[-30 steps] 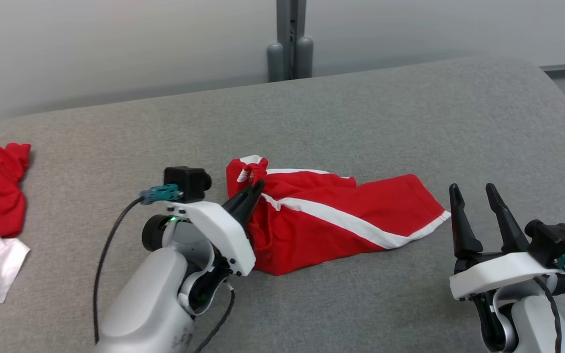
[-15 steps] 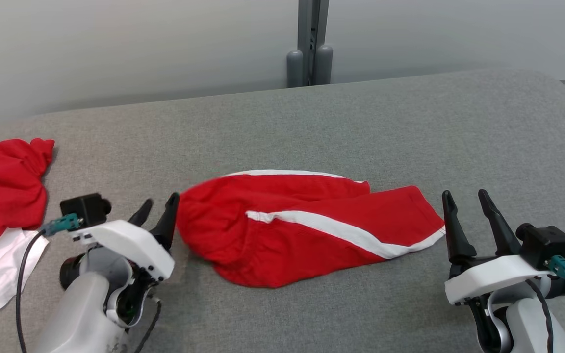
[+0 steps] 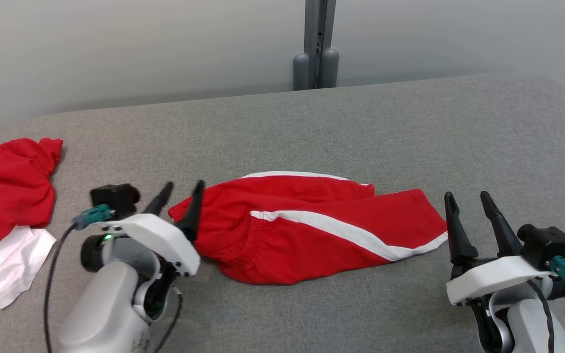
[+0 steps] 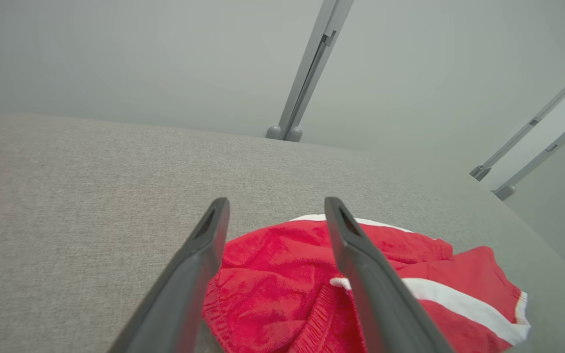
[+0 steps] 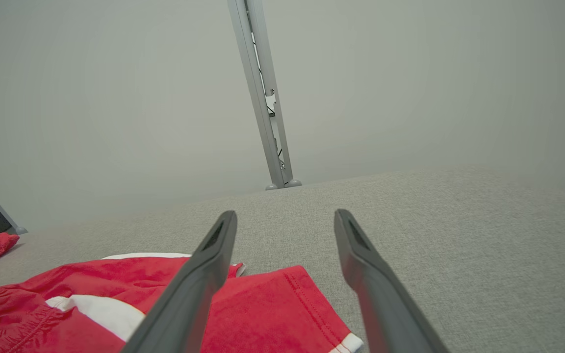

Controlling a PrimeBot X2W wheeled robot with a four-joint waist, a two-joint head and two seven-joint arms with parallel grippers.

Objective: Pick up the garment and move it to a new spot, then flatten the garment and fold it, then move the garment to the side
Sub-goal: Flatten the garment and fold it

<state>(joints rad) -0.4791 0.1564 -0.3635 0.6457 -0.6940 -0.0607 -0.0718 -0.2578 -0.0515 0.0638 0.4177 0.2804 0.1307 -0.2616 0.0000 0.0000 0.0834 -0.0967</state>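
Note:
The garment [image 3: 307, 225] is a pair of red shorts with white side stripes, lying loosely spread on the grey cushioned surface [image 3: 361, 122] in the middle of the head view. My left gripper [image 3: 182, 191] stands open just off its left end, the waistband side, with nothing between the fingers. In the left wrist view the garment [image 4: 282, 279] lies below and past the open left gripper [image 4: 275, 208]. My right gripper [image 3: 466, 201] is open beside the garment's right leg hem, apart from it. The right wrist view has the garment [image 5: 272, 304] at lower left of the open right gripper [image 5: 285, 218].
A second red cloth [image 3: 8, 186] lies bunched at the far left, on top of a white cloth [image 3: 10, 260]. A grey metal post [image 3: 317, 44] stands behind the surface against a pale wall. The surface's right edge curves away near the upper right.
My left gripper let go of the garment's waistband and opened, pulling back to the left. The lifted waistband dropped flat. The camera has shifted slightly; the right gripper stayed open.

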